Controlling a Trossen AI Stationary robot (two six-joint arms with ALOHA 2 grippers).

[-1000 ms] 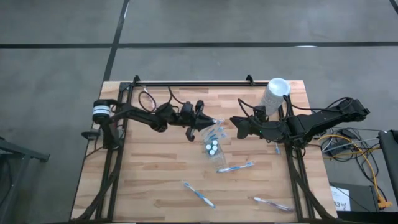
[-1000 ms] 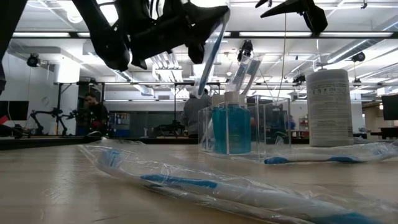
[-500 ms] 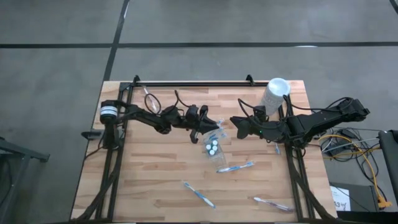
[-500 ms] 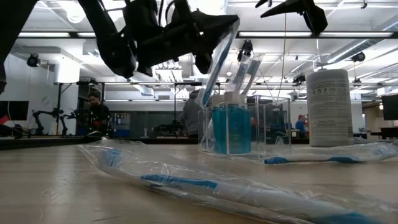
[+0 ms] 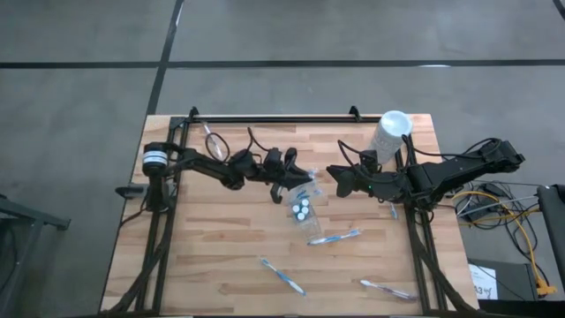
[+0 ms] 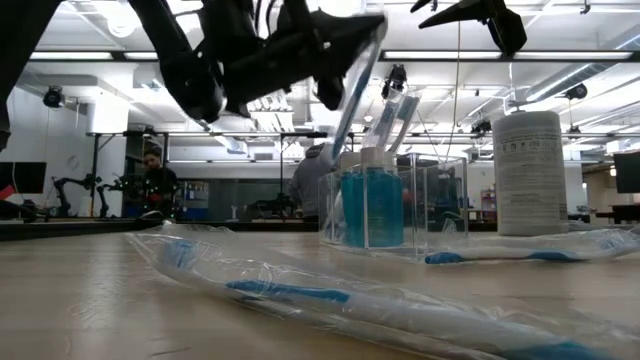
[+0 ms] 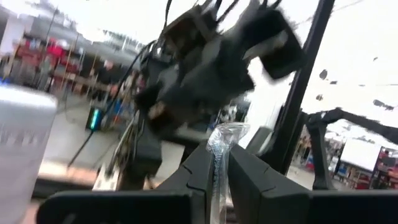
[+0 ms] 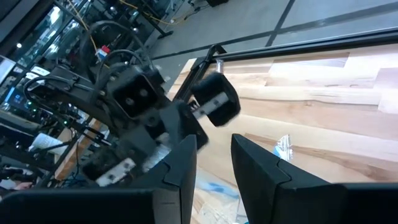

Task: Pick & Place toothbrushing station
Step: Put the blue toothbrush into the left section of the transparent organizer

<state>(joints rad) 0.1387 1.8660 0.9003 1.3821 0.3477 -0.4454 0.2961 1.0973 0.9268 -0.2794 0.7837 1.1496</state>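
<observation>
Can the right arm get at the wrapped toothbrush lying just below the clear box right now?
Probably yes. The right pincer is open and empty, and the toothbrush lies apart on bare wood, nothing across it. The left pincer is busy over the clear box.

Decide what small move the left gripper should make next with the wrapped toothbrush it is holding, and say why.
Probably lower it a little further, then let go. The left gripper is shut on a wrapped toothbrush, held tilted above the clear box, its lower end seemingly just inside beside the blue tubes and other brushes.

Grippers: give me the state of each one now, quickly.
Left gripper: shut on a wrapped toothbrush, above the clear container.
Right gripper: open, holding nothing.
</observation>
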